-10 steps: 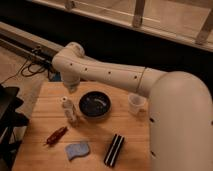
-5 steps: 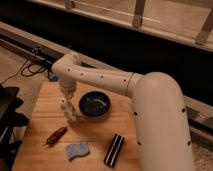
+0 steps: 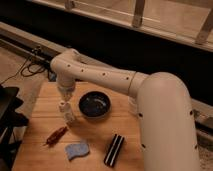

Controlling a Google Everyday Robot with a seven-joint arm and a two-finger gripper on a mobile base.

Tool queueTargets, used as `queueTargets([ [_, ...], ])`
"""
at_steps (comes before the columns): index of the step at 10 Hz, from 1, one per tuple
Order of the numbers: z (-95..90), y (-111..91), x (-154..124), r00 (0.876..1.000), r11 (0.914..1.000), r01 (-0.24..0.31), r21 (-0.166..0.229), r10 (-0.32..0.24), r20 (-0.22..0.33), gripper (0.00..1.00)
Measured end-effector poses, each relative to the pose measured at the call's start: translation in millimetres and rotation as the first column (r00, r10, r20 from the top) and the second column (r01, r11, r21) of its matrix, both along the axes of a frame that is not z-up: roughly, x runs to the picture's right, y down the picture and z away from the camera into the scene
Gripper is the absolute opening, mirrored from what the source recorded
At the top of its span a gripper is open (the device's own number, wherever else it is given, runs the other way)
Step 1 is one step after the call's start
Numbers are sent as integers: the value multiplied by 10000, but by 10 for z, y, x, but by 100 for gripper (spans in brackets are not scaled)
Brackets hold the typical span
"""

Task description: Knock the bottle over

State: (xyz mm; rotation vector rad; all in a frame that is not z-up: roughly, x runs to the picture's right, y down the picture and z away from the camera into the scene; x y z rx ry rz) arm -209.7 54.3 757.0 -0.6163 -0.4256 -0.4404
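Observation:
The bottle (image 3: 67, 112) is small, whitish and slim, and stands upright on the wooden table (image 3: 40, 117), left of a dark bowl. My gripper (image 3: 64, 96) hangs down from the white wrist directly above the bottle, at or very near its cap. The thick white arm (image 3: 150, 110) sweeps in from the right and fills the right side of the view.
A dark bowl (image 3: 94, 104) sits just right of the bottle. A red object (image 3: 55, 135), a blue sponge (image 3: 77, 149) and a black ridged block (image 3: 114, 149) lie nearer the front. Black equipment (image 3: 7, 117) stands off the table's left edge.
The arm has swung closer and now hides the cup at the right. The gripper has moved down over the bottle, which still stands upright.

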Motion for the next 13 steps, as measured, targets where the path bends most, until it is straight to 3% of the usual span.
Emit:
queueTargets([
  [3,-140,140,127,9988,9969,486,-614,-490,-46,0],
  [6,-313,269,182,9960,9889,882,-1193,-859,238,0],
  [8,-369,244,253,9956,9866,932,-1338,-911,218,0],
  [11,-298,117,204,9963,9899,851,-1134,-829,233,0],
  [13,-331,130,417,9958,9886,913,-1193,-906,114,0],
])
